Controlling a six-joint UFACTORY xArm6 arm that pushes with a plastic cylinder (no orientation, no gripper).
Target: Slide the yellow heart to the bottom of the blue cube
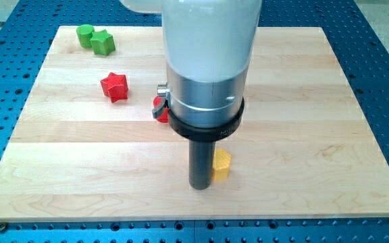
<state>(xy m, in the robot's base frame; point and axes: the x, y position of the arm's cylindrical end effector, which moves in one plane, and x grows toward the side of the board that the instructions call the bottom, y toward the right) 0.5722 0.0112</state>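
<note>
A yellow block lies on the wooden board just below the middle, partly hidden by the rod, so I cannot confirm its heart shape. My tip rests on the board touching the yellow block's left side. No blue cube shows; the arm's white and silver body covers the board's middle.
A red star lies at the upper left. A red block peeks out at the arm's left edge. Two green blocks sit together near the top left corner. A blue perforated table surrounds the board.
</note>
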